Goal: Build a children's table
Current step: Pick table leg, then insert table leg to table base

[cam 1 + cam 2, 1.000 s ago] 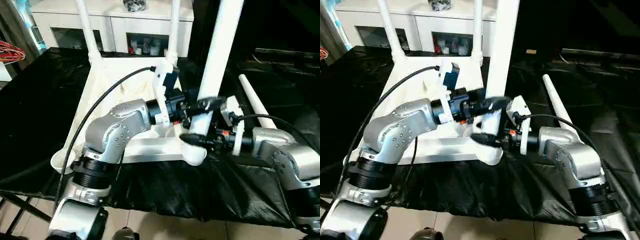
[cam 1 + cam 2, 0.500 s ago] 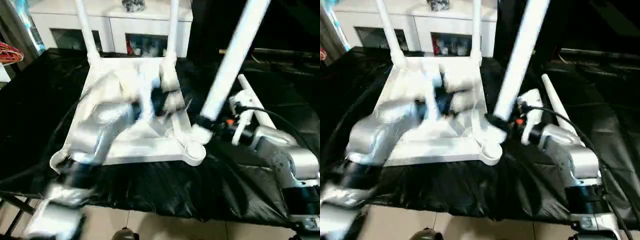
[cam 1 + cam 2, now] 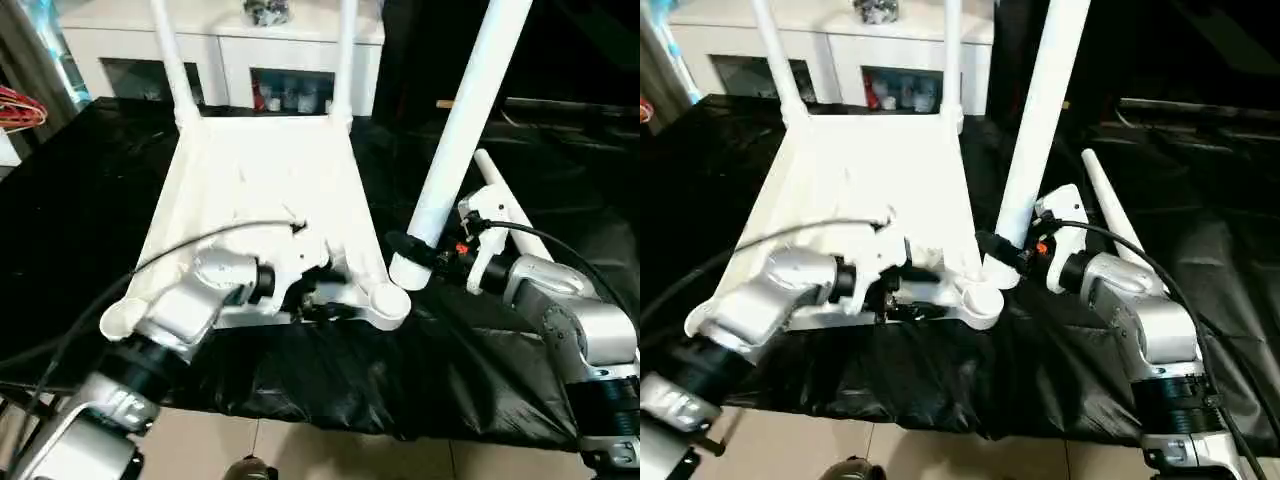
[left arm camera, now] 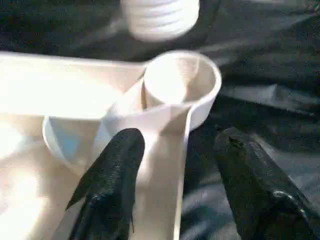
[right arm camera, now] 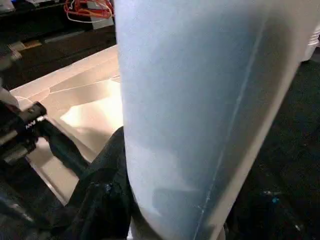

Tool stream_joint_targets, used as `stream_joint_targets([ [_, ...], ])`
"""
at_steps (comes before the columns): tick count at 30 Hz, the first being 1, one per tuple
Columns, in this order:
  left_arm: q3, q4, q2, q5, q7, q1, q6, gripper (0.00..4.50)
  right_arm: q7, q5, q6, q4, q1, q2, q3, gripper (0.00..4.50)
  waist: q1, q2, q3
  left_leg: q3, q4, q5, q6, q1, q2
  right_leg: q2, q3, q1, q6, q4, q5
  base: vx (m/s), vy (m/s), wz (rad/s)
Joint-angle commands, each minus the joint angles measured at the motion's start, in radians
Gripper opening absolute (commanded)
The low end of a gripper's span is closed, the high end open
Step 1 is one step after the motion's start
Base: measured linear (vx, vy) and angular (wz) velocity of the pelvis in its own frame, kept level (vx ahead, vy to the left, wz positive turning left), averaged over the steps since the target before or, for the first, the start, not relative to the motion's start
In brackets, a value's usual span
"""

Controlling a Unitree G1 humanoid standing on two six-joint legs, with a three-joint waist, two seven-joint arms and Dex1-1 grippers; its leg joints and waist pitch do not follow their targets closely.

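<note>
1. Black-draped work table (image 3: 330, 380), white cabinet (image 3: 230, 45) behind it; upside-down table top (image 3: 260, 190) lying in the middle of the cloth
2. Two legs already standing in the top's far corner sockets, by the cabinet: far-left leg (image 3: 170, 60), far-right leg (image 3: 345, 60)
3. Near-right socket (image 4: 180, 82) empty; third leg (image 3: 460, 130) tilted, threaded end just above and beside that socket, not seated
4. Right gripper (image 3: 415, 250) clamped on the third leg low down, just above its thread
5. Left gripper (image 4: 175, 165) released, fingers (image 4: 112, 170) straddling the rim beside the near-right socket, apparently not pinching
6. Fourth leg (image 3: 510, 205) lying loose on the cloth, beyond the right arm from the socket
7. Handling guess: hollow plastic, light, stiff, smooth and tapered, so prone to slipping and levering; best held low near the thread, top braced at the rim by the socket
</note>
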Motion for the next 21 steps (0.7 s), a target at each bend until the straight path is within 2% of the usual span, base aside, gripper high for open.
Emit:
stream_joint_targets([
  [1,-0.004,0.004,0.005,0.007,-0.015,-0.010,0.012,2.53,-0.005,-0.014,-0.016,-0.002,-0.004,0.005,-0.002,1.89,-0.004,-0.008,-0.077,-0.015,-0.072,-0.241,-0.022,0.024,0.042,-0.072,0.045,0.044,-0.157,-0.079,-0.299,0.000,0.000,0.00],
  [3,-0.004,0.011,0.006,0.009,-0.017,-0.009,0.017,2.24,-0.011,-0.016,-0.019,0.000,-0.003,0.010,-0.001,1.89,-0.004,-0.007,-0.077,-0.015,-0.072,-0.241,-0.019,0.024,0.043,-0.072,0.045,0.043,-0.167,-0.077,-0.286,0.000,0.000,0.00],
  [6,-0.005,0.017,0.007,0.014,-0.023,-0.007,0.010,2.04,-0.012,-0.014,-0.019,-0.001,0.000,0.014,-0.001,1.89,-0.003,-0.007,-0.078,-0.015,-0.071,-0.235,-0.016,0.023,0.042,-0.072,0.046,0.044,-0.173,-0.075,-0.271,0.000,0.000,0.00],
  [12,-0.005,0.028,0.004,0.025,-0.045,-0.005,0.010,1.54,-0.016,-0.011,-0.022,-0.001,0.007,0.018,0.001,1.89,-0.002,-0.006,-0.078,-0.015,-0.071,-0.229,-0.014,0.023,0.042,-0.072,0.045,0.044,-0.173,-0.075,-0.264,0.000,0.000,0.00],
  [16,-0.015,0.027,0.006,0.039,-0.051,0.000,0.007,1.38,-0.014,-0.014,-0.021,-0.001,0.006,0.020,0.000,1.89,-0.002,-0.007,-0.077,-0.014,-0.072,-0.235,-0.014,0.024,0.043,-0.072,0.046,0.044,-0.173,-0.076,-0.273,0.000,0.000,0.00],
  [17,-0.019,0.030,0.008,0.046,-0.050,0.001,0.004,1.15,-0.014,-0.014,-0.021,0.000,0.006,0.020,-0.001,1.89,-0.001,-0.007,-0.077,-0.015,-0.072,-0.235,-0.014,0.023,0.043,-0.073,0.046,0.045,-0.170,-0.077,-0.279,0.000,0.000,0.00],
  [21,-0.023,0.042,0.008,0.062,-0.049,0.000,-0.008,1.00,-0.013,-0.014,-0.021,0.000,0.006,0.020,0.000,1.89,-0.001,-0.007,-0.077,-0.015,-0.072,-0.241,-0.016,0.024,0.043,-0.074,0.046,0.044,-0.164,-0.079,-0.295,0.000,0.000,0.00],
])
